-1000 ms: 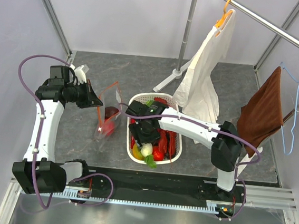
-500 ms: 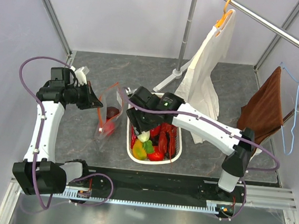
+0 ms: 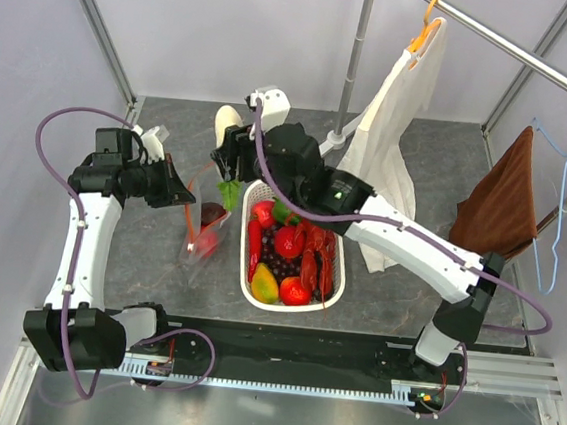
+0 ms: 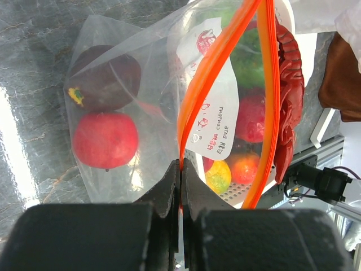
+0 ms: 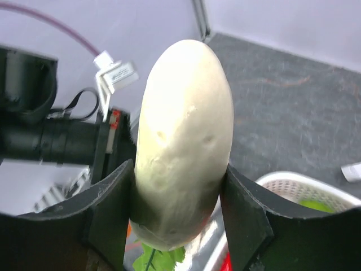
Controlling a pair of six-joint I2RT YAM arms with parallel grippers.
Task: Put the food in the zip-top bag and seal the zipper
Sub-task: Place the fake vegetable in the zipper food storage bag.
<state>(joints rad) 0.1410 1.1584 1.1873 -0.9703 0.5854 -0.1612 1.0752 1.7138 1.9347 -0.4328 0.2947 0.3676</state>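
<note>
radish gripped, bag mouth open

white radish (image 5: 183,141): clamped upright between the right gripper's (image 5: 180,195) part-spread jaws, raised near the bag's mouth. bag (image 4: 130,73): left of the basket (image 3: 256,292), held a red fruit (image 4: 105,139) and purple bulb (image 4: 107,79). left gripper (image 4: 180,186): pinched tight on its zipper (image 4: 211,73).

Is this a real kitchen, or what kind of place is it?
Probably a robot practice booth, not a kitchen. Two robot arms are bolted to a rail at the edge of the table, plain walls close it in, and the food in the white basket looks like shiny toys.
</note>
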